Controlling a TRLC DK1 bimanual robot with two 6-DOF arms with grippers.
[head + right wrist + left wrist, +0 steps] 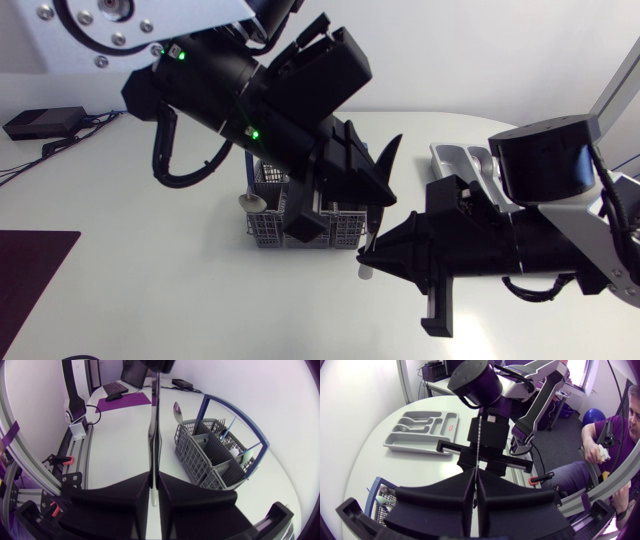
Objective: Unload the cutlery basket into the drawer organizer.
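Head view, basket (265,226) half hidden, left hand (473,492) and right hand (154,491) both pinching thin edge-on utensil (154,435)

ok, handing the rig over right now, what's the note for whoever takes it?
Left gripper: shut on a thin cutlery piece, near the basket.
Right gripper: shut on the same piece's other end; looks like a handover.
Done: some pieces lie in the organizer.
Left: place this piece, then empty the basket, which holds several more, including a spoon.

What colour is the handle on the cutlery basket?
Blue handle on a grey basket; right wrist view shows it best.
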